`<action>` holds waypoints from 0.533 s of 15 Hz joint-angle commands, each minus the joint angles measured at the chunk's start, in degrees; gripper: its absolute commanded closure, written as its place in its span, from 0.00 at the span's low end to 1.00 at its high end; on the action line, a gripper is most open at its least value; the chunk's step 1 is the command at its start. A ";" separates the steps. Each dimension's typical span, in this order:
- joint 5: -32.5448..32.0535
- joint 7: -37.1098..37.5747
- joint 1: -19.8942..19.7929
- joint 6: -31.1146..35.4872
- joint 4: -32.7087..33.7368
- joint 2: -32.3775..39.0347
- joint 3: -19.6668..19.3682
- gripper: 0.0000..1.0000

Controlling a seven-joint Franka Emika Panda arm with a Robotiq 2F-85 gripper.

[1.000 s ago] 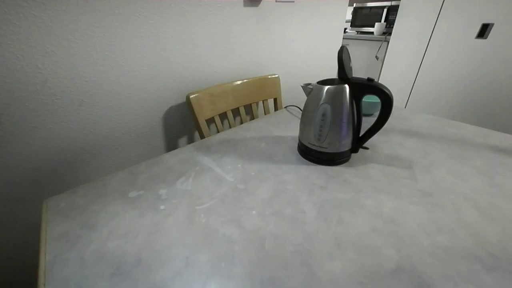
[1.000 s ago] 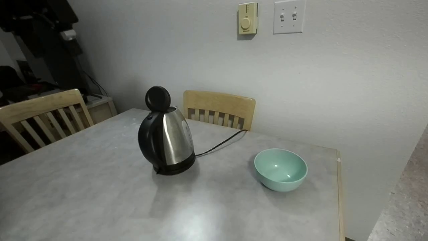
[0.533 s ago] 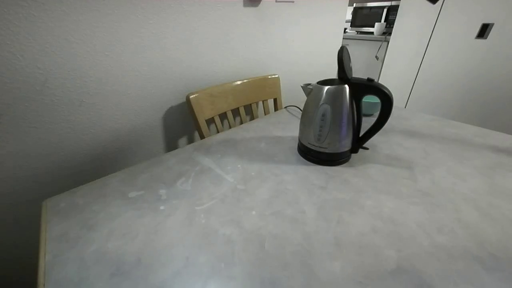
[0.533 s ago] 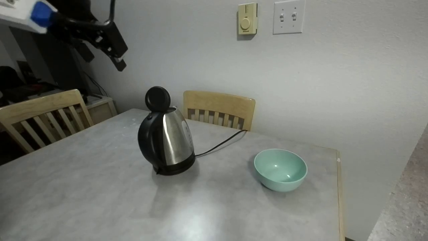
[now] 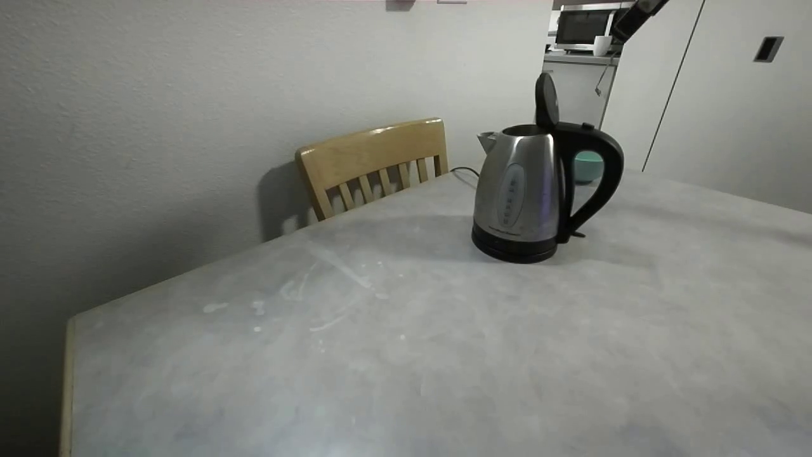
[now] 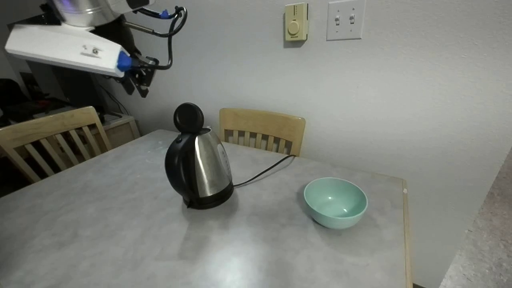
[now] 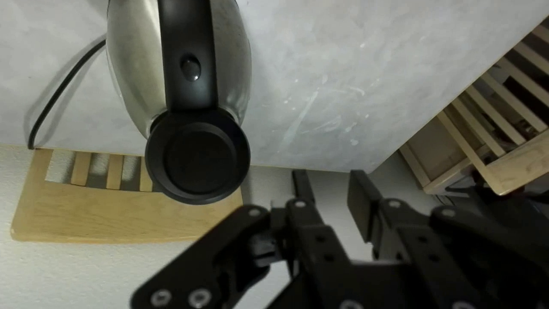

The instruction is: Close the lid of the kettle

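Kettle point(image 6: 210, 166) is stood upright on the grey table point(image 6: 100, 228), black base flat on the surface. Lid point(image 7: 197, 156) is propped on end at the handle point(image 5: 613, 166) side of the rim, so it's not been closed yet; the dark opening is shown beside it in an exterior view, w/ the spout point(image 5: 488, 141) on the opp. side.

Gripper point(image 6: 136, 92) is held up in the air, seen higher than the lid in an exterior view and apart from it. Fingers point(image 7: 363, 206) are partly closed, gap btwn them clearly seen in the wrist view w/ wall point(image 6: 420, 100) showing thru it, so they're not fully shut rn.

Black cord point(image 6: 265, 173) is run from the kettle's base across to the table edge, near a wooden chair point(image 6: 262, 121). A 2nd chair point(image 6: 52, 123) is parked near another edge, partly cut off. Mint bowl point(image 6: 335, 204) is set on the same table, well apart from the kettle; in an exterior view it's seen thru the handle loop, so it's partly hidden. Beige dial box point(image 6: 296, 22) and switch plate point(image 6: 346, 32) are mounted on the wall. In the bg, a microwave point(image 5: 580, 27) and white cup point(image 5: 602, 46) can be made out on a counter point(image 5: 574, 58).
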 commanded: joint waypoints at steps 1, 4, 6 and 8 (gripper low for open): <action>2.06 -7.37 -2.50 -0.38 4.31 6.14 3.45 0.98; 0.58 -11.48 -3.97 1.53 6.40 9.26 6.30 1.00; -1.44 -14.08 -5.23 3.93 7.52 10.88 8.27 1.00; -3.65 -16.18 -6.44 7.48 8.41 12.19 9.90 1.00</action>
